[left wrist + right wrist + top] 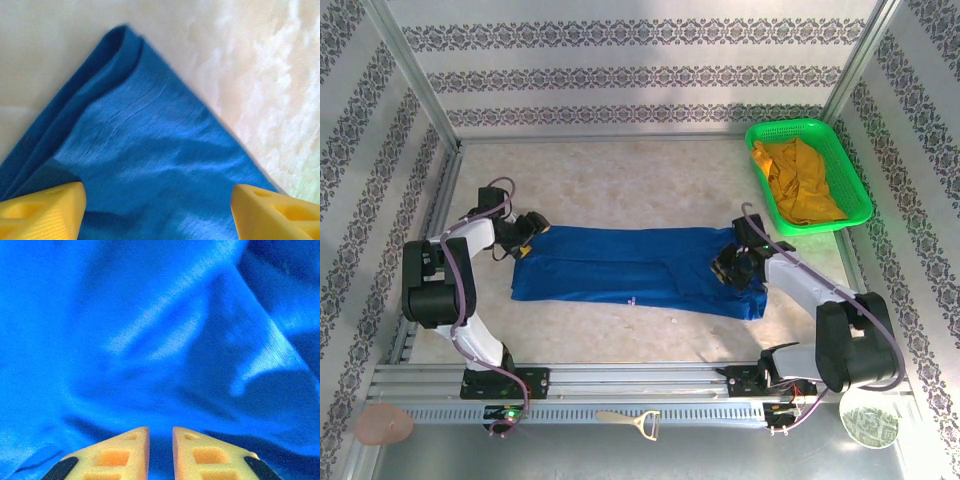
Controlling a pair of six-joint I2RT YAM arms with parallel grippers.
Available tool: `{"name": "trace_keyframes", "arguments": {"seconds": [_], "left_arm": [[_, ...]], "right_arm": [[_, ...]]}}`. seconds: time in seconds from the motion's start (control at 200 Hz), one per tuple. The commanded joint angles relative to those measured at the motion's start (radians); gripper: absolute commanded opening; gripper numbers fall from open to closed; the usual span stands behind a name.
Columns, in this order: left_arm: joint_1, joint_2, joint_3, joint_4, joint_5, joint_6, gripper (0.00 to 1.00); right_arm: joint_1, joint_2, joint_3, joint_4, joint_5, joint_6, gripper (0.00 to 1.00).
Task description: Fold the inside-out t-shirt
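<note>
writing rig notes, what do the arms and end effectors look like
The left arm and right arm have white links, black joint housings and looping purplish cables. The left end effector and right end effector carry yellow wedge-shaped fingers with recessed pockets.

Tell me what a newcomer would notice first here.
The royal-blue t-shirt stretched in a long band across mid-table, with the left gripper at its left end and the right gripper over its right end. Then the green basket at far right, holding a yellow garment.
</note>
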Motion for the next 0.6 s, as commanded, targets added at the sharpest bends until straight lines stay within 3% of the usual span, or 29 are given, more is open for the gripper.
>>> {"name": "trace_keyframes", "arguments": {"seconds": [0.0,0.045,0.11,0.215,0.29,0.465,0.595], "left_arm": [[0.007,-0.026,0.097,-0.044,-0.008,0.045,0.77],[0.004,-0.044,0.127,-0.064,0.003,0.04,0.77],[-0.002,-0.067,0.163,-0.092,0.031,0.025,0.77],[-0.026,-0.104,0.156,-0.101,0.058,-0.003,0.77],[-0.055,-0.119,0.133,-0.092,0.072,-0.018,0.77],[-0.112,-0.112,0.048,-0.044,0.081,-0.039,0.78],[-0.124,-0.085,0.005,-0.009,0.09,-0.042,0.78]], "right_arm": [[-0.053,-0.042,0.119,-0.082,0.079,-0.139,0.24],[-0.079,-0.036,0.153,-0.106,0.124,-0.191,0.31],[-0.121,-0.009,0.178,-0.116,0.167,-0.263,0.51],[-0.202,0.08,0.196,-0.099,0.124,-0.342,0.71],[-0.236,0.138,0.219,-0.101,0.086,-0.391,0.77],[-0.263,0.192,0.248,-0.146,0.164,-0.459,0.86],[-0.284,0.242,0.258,-0.144,0.155,-0.48,0.89]]}}
